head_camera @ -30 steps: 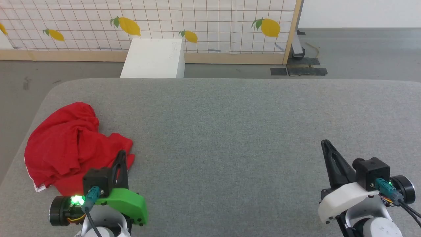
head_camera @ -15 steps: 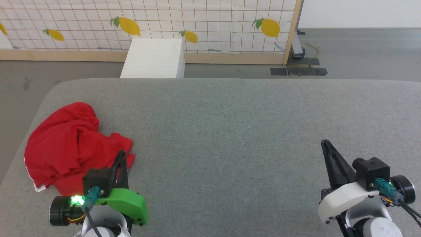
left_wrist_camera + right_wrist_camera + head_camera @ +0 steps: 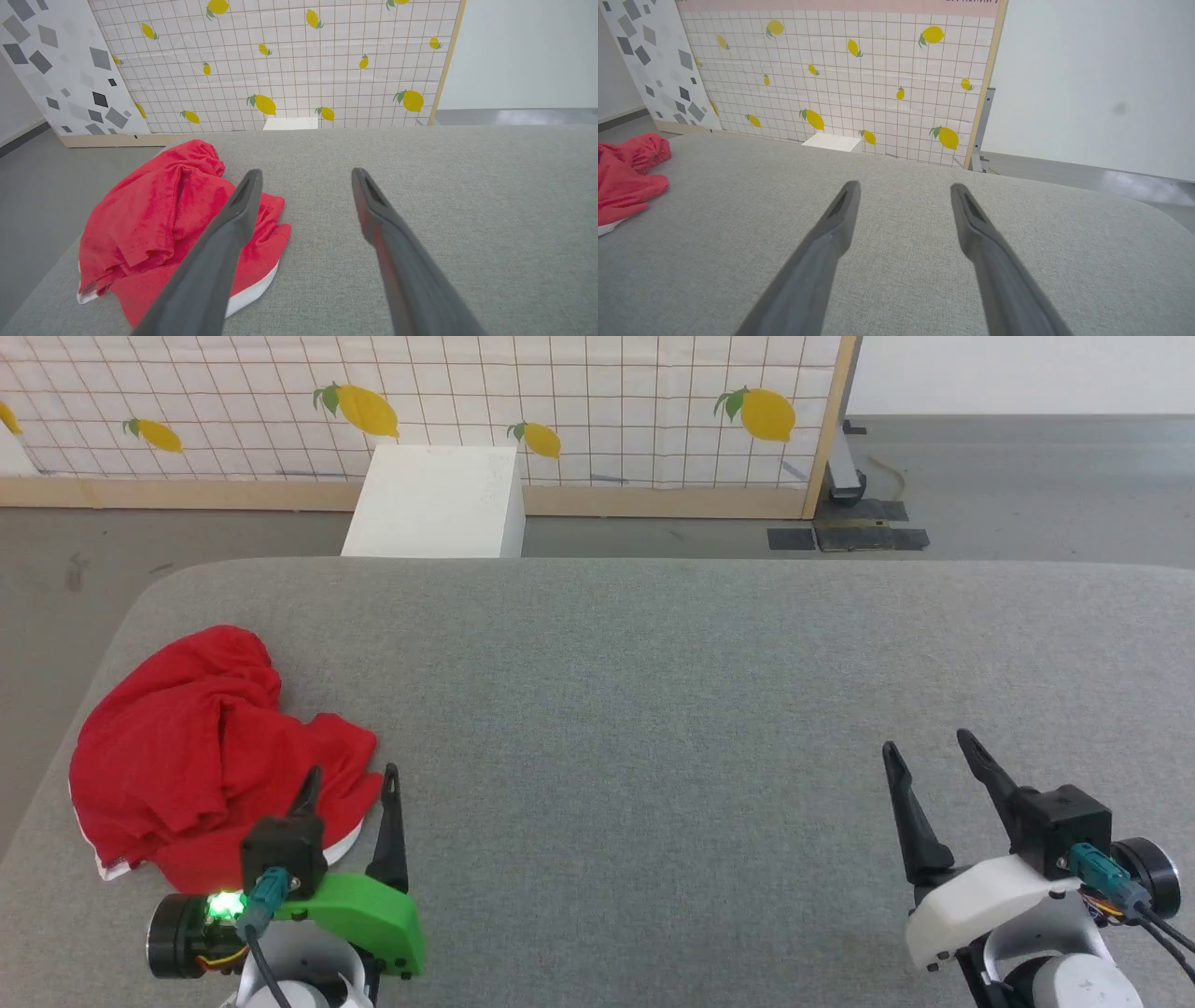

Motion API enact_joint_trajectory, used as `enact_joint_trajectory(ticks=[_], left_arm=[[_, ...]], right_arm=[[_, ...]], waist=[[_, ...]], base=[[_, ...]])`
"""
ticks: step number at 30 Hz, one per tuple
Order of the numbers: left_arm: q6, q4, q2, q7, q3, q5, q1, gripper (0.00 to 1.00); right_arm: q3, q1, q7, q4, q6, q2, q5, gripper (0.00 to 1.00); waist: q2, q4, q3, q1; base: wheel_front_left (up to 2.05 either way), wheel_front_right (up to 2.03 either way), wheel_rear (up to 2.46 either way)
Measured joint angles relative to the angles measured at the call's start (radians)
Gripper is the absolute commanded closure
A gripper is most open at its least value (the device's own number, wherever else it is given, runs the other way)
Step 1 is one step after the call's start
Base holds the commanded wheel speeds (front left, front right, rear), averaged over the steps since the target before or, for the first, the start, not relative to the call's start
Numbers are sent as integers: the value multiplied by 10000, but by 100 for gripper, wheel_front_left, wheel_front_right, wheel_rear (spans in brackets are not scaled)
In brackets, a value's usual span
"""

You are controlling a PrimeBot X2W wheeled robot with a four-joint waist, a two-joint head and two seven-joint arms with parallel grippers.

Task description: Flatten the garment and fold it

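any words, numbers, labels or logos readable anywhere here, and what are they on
No text is readable.
Crumpled bright red jersey garment: no print showing.
Pink strip atop the lemon-patterned grid panel: dark lettering at its right end, cut off by the picture's top edge, unreadable.

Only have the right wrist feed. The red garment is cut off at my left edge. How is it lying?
Observer: The garment is a crumpled heap, not spread out, close to the left edge of the grey table.
Operator: Where's the left tool?
Observer: The left tool is open at the heap's near right corner and isn't gripping the cloth.
Operator: Is the printed side up?
Observer: No lettering shows. It's plain red folds, with white trim running along the near hem.
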Motion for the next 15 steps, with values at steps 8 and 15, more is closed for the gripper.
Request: enact_joint_trajectory(ticks=[8,15], left_arm=[[2,128,0,-163,-58,-71,0,0],[75,228,0,-288,-69,-144,-1,0]], right_arm=[[-102,1,-167,171,0,0,128,0],[-140,1,-311,293,0,0,261,0]], waist=[[0,21,7,0],[0,160,10,0]], base=[[0,0,0],[0,0,0]])
